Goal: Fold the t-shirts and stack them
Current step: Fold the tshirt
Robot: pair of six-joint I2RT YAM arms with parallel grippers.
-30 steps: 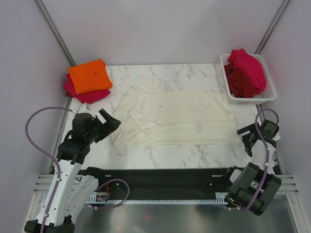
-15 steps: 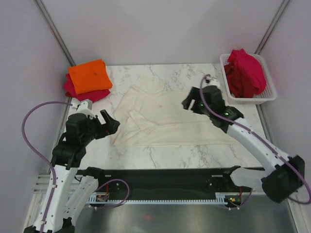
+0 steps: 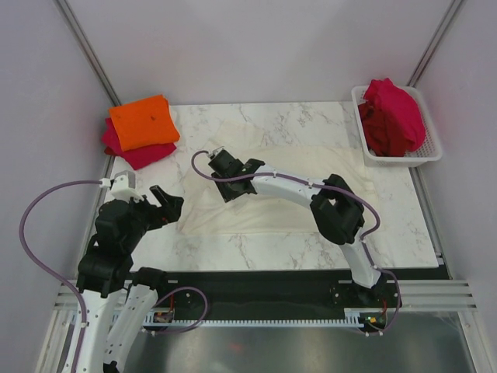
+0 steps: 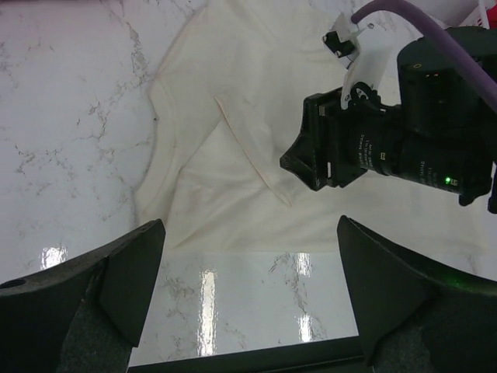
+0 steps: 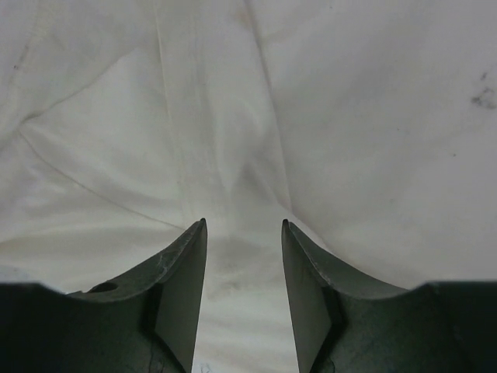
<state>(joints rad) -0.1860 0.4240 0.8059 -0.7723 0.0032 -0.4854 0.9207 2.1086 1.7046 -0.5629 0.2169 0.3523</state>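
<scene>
- Saw the cream-white t-shirt (image 3: 295, 155) spread out in the middle of the marble table (image 3: 311, 249), with one sleeve folded in over the body at its left part.
- Found the right gripper (image 3: 225, 190) reaching across the shirt to that left part, pointed down at the cloth.
- From the right wrist view, found the right gripper (image 5: 243, 225) half narrowed, with a clear gap between its fingers and a soft crease of the cloth in that gap; could not tell whether the tips touched or pinched the cloth.
- Found the left gripper (image 3: 167, 203) spread wide and holding nothing, near the left bottom edge of the shirt but apart from it.
- Saw the orange t-shirt (image 3: 144, 122) folded on top of a folded crimson t-shirt (image 3: 140, 154) at the far left corner of the table.
- Saw more crimson t-shirts (image 3: 392, 116) heaped, not folded, in the white mesh basket (image 3: 431, 151) at the far right corner.
</scene>
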